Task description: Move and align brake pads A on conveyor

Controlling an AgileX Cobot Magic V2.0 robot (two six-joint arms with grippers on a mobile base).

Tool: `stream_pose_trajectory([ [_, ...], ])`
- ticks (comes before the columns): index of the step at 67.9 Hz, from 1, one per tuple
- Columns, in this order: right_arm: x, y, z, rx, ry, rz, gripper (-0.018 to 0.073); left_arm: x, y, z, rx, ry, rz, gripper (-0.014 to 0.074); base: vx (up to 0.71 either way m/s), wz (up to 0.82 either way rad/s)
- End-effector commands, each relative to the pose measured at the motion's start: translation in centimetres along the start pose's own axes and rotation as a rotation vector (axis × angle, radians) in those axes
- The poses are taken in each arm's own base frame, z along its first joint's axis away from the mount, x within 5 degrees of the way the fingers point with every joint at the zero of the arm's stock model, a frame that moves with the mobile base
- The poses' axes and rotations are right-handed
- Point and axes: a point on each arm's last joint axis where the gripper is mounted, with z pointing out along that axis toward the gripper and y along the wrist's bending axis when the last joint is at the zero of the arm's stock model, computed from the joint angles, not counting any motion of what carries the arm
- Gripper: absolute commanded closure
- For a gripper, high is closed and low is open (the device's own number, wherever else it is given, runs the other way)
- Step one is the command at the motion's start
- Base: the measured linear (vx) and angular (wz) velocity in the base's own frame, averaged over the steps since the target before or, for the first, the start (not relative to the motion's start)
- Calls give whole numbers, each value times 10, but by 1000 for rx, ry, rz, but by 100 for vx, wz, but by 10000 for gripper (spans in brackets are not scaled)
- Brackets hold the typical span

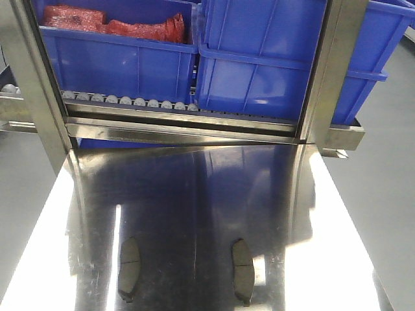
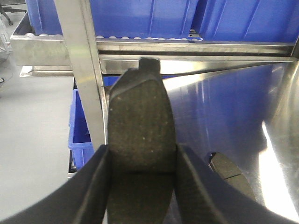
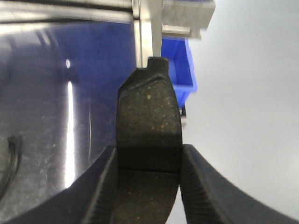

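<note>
In the left wrist view my left gripper (image 2: pixel 142 154) is shut on a brake pad (image 2: pixel 140 116), a dark gritty pad gripped across its width and held above the steel tabletop's left edge. My right gripper (image 3: pixel 148 156) is shut on another brake pad (image 3: pixel 148 112), held over the tabletop's right edge. Two more brake pads lie flat on the steel, one at the left (image 1: pixel 130 269) and one at the right (image 1: pixel 242 271). The left one also shows in the left wrist view (image 2: pixel 229 175). Neither gripper appears in the front view. The conveyor is in view behind the tabletop.
The shiny steel tabletop (image 1: pixel 194 194) ends at a steel frame with upright posts (image 1: pixel 39 78). Behind it, blue bins (image 1: pixel 259 65) stand on a row of small grey rollers (image 1: pixel 130 102); one bin holds red bags (image 1: pixel 117 23). A small blue bin (image 2: pixel 81 126) sits on the floor.
</note>
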Motion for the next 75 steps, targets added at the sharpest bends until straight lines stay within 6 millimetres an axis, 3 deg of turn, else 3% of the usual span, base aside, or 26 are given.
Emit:
stream_pose_trajectory([
  [1, -8, -1, -12, 10, -222, -12, 566, -16, -1, -4, 9, -114, 6, 602, 0, 0],
  [13, 9, -1, -18, 11, -329, -12, 566, -16, -1, -4, 9, -114, 6, 602, 0, 0],
  [34, 31, -1, -8, 11, -325, -13, 564, -16, -1, -4, 9, -114, 6, 602, 0, 0],
  [75, 30, -1, -8, 11, -341, -12, 564, -16, -1, -4, 9, -114, 6, 602, 0, 0],
])
